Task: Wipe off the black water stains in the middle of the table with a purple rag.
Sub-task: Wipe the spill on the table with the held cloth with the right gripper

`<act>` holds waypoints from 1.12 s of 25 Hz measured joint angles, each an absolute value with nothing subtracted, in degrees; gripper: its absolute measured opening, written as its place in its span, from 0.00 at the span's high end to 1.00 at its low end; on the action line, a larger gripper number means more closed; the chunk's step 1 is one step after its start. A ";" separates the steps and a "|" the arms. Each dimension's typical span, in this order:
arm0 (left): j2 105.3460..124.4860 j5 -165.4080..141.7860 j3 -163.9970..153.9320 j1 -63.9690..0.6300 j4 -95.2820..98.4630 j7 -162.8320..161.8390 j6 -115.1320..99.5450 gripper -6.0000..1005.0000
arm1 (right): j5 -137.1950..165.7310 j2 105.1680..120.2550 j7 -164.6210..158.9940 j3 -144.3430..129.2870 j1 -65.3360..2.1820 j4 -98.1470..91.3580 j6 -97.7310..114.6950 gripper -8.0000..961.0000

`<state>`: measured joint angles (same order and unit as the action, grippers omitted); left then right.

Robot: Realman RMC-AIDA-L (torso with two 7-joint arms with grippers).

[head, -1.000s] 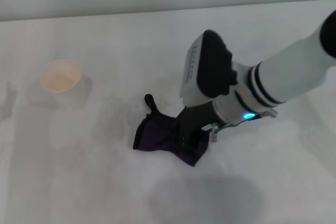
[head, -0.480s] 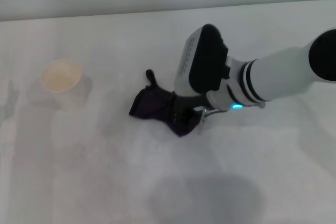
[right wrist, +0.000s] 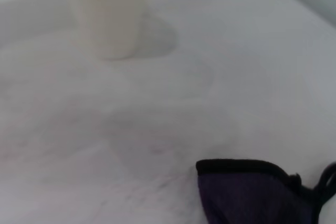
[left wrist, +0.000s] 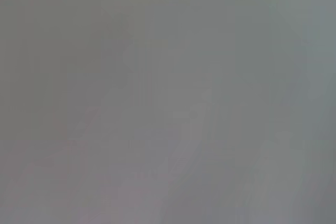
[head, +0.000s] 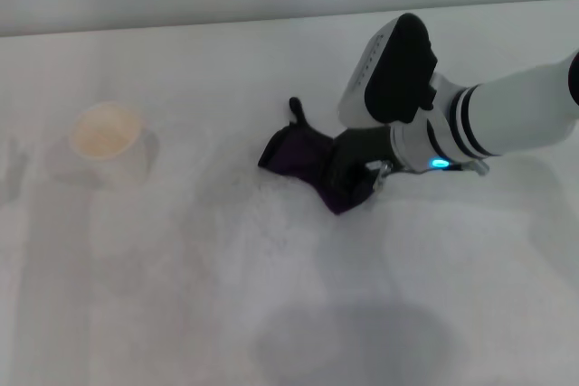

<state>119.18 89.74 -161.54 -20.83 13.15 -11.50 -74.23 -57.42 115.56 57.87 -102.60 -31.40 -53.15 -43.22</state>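
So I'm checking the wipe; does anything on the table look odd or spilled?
Nothing spilled. The right hand presses the bunched purple rag on the table; only faint grey smears show beside it. The cup stands upright.

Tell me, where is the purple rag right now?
In the head view, the rag lies near the middle of the table, a bit right of centre, under the right gripper, far to the right of the cup.
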 joint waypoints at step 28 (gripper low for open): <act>119.09 89.74 -161.61 -20.50 12.32 -14.96 -76.83 0.11 | -67.70 115.04 67.44 -97.98 -29.23 -50.67 -43.64 0.90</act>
<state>119.09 89.74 -161.61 -20.50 12.32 -14.96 -76.83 -67.70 115.04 67.44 -97.98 -29.23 -50.68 -43.64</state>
